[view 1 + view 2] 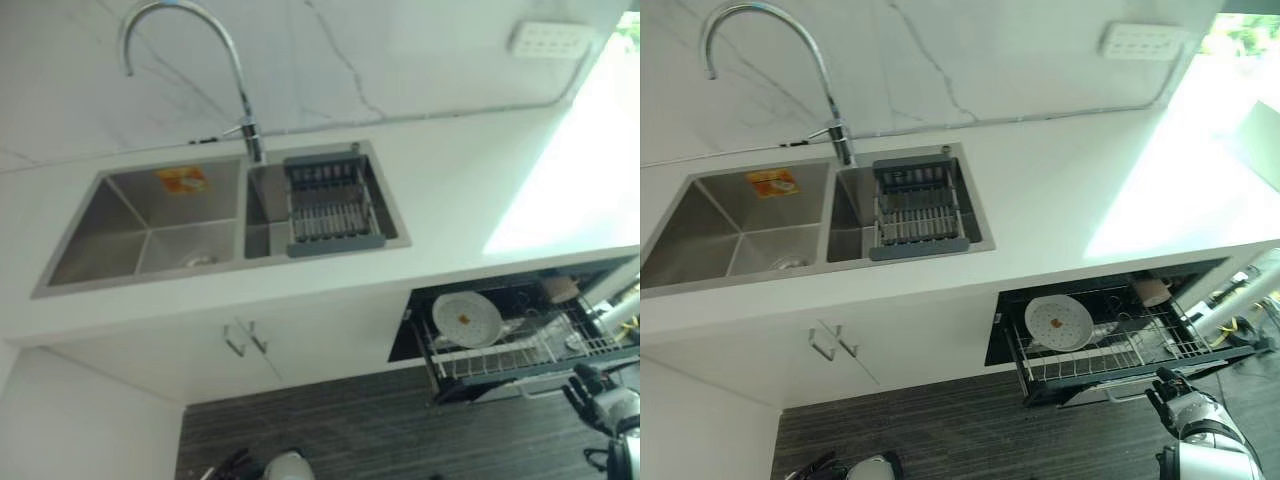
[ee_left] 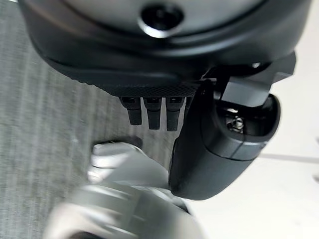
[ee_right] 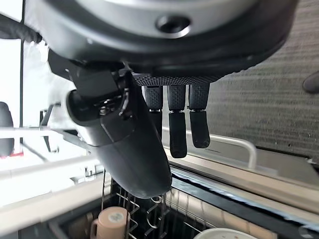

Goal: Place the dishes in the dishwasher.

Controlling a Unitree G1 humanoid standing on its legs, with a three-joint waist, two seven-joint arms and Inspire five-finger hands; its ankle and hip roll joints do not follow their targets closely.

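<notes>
Left eye view: dishwasher rack (image 1: 520, 352) is pulled out below the white surface (image 1: 470, 180), right of the double sink (image 1: 150, 225). A white plate (image 1: 466, 319) already stands on edge in the rack's wires; the right wrist view also shows a beige cup (image 3: 111, 223) sitting in there. The grey drainer basket (image 1: 331, 205) across the right sink basin looks empty as far as I can tell, and I see no loose dishes on the surface.

My right hand (image 1: 1185, 403) hangs just in front of the rack's outer edge, near the drawer's handle bar (image 3: 234, 146). Fingers (image 3: 178, 129) are curled closed, grasping nothing. My left hand (image 2: 199, 134) hangs low over the striped floor, fingers relaxed and likewise empty.

Judgement: loading looks done or nearly so, with nothing in either hand. Next move is probably either fetching another dish if one exists out of frame, or pushing the rack in. The push needs my right palm flat on the rack's front, straight in, without jolting the plate.
</notes>
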